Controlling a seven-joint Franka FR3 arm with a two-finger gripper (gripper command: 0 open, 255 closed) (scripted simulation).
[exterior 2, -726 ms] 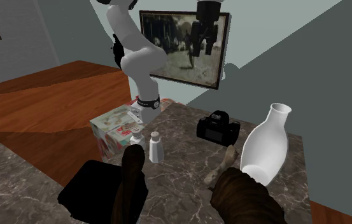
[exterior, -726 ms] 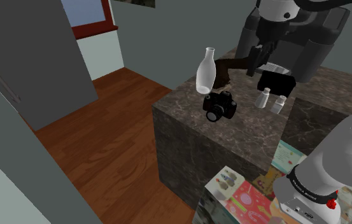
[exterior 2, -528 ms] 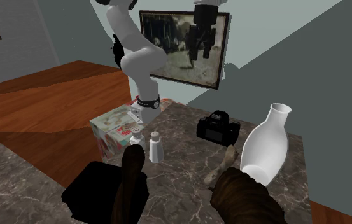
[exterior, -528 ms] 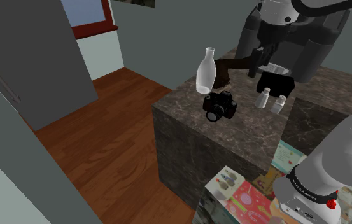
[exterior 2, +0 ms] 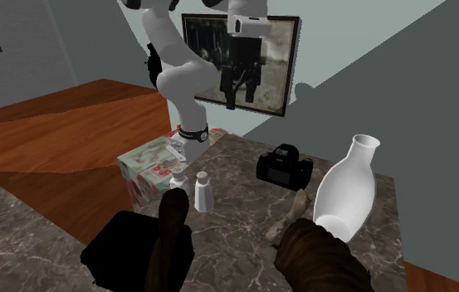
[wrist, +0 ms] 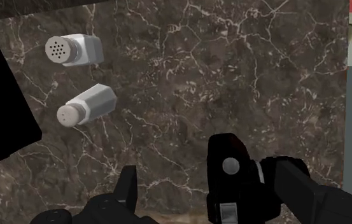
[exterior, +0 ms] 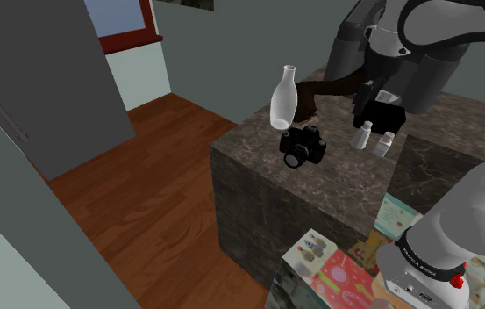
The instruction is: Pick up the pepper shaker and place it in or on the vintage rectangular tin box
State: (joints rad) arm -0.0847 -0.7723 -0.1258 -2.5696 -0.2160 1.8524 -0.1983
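Note:
Two white shakers stand side by side on the dark marble counter (exterior: 258, 167): one with a dotted top (wrist: 74, 49) (exterior: 365, 134) and a faceted one (wrist: 86, 105) (exterior: 383, 143). I cannot tell which holds pepper. The rectangular box (exterior: 382, 112) (wrist: 2, 108) (exterior 2: 128, 249) is drawn plain black and sits right beside them. My gripper (exterior: 366, 95) (exterior 2: 240, 90) (wrist: 212, 191) hangs open, well above the counter, holding nothing. In the wrist view a black camera (wrist: 232, 172) lies far below, between the fingers, and the shakers lie off to one side.
The black camera (exterior: 303, 146) (exterior 2: 285, 166) sits near the counter's edge beside a tall white bottle (exterior: 283, 98) (exterior 2: 348, 191). A brown, gnarled piece (exterior: 337, 86) (exterior 2: 173, 240) lies behind the box. A colourful carton (exterior: 337, 272) stands by the stand; a framed picture (exterior 2: 279, 75) hangs on the wall.
The gripper has come down and shifted toward the second exterior view's left, closer above the counter, and the hand has turned. Its fingers stay open. Nothing on the counter moved.

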